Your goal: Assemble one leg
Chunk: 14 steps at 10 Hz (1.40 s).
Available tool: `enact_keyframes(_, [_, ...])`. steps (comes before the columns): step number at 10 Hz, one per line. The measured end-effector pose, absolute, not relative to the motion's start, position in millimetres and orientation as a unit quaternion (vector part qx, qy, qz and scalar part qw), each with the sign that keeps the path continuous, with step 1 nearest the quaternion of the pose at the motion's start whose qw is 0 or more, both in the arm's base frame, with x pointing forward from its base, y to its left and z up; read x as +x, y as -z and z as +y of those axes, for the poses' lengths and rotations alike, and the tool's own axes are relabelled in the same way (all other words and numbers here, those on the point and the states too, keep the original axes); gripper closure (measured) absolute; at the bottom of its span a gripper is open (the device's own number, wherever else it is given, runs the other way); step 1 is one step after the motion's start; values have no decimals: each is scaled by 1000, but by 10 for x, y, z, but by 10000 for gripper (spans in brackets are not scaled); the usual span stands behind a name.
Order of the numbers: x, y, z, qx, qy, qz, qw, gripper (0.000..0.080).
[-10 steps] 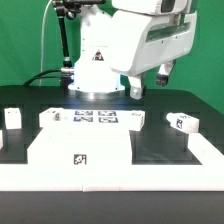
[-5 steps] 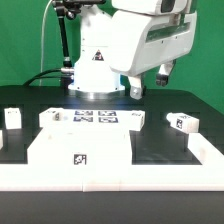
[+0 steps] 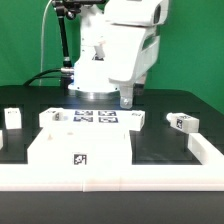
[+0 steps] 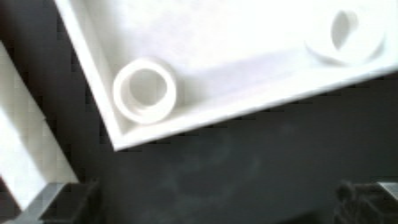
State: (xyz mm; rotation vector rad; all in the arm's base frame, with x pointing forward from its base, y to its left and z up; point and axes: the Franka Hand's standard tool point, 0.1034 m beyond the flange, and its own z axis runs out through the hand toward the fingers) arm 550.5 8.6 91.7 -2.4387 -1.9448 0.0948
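1. Leg [image 3: 181,123] lay on the black table [image 3: 160,143] at the exterior view's right, tag visible, touching nothing, well apart from the gripper.
2. Nearest the camera, a white fence [image 3: 110,180] ran along the table's front and up its right side.
3. Behind it a big white panel [image 3: 80,145] lay with one tag on its near side. The wrist view showed its corner with two round sockets [image 4: 143,88].
4. Marker board [image 3: 97,117] lay just behind the panel.
5. Another small white post [image 3: 12,116] sat at the exterior view's left.
6. Gripper [image 3: 130,97] hung above the bare table right of the panel, jaws spread, nothing between them. Fingertips [image 4: 63,200] showed wide apart over bare table near the panel corner.
7. Robot base [image 3: 95,75] stood at the back.
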Motion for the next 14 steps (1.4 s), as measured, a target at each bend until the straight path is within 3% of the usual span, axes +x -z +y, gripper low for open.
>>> enact_keyframes(2, [5427,-801,-88,-758,-30,-652,0,150])
enact_keyframes(7, [5404,-763,-93,-743,-21,-669,-4,150])
enact_keyframes(11, [4798,-505,-212,-736,-25,-676,6,150])
enact_keyframes(14, [4535,-378,-191,-736,-33,-676,16,150])
